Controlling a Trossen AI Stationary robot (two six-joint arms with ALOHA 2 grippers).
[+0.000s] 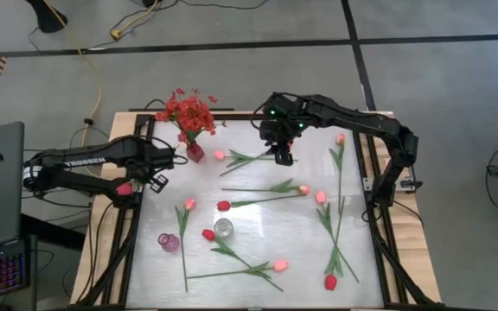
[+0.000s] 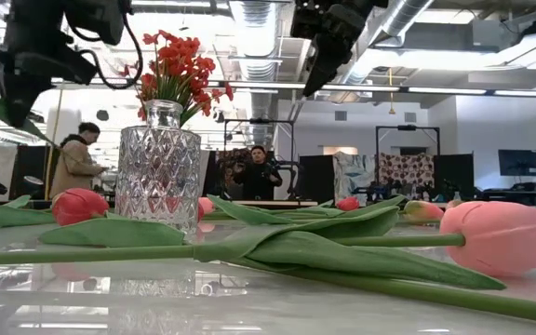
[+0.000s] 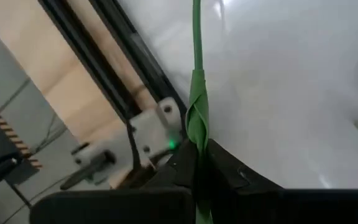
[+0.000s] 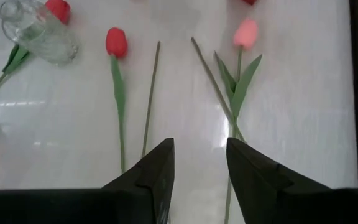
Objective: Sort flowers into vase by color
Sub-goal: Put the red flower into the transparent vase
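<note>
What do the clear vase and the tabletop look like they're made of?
Clear vase: looks like cut glass or clear moulded plastic, going by its diamond facets and see-through wall; which one cannot be told. Tabletop: a glossy white sheet, material unclear; it mirrors the ceiling lights and the flowers.

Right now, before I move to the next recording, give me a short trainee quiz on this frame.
1. True or false: the left gripper is shut on a green stem.
2. Where is the red blossom spray? A: standing in a small vase. B: lying flat on the table. C: on the floor.
3. What is between the fingers of the right gripper?

Key: 1 true; 2 A; 3 nothing, it is open above the table.
</note>
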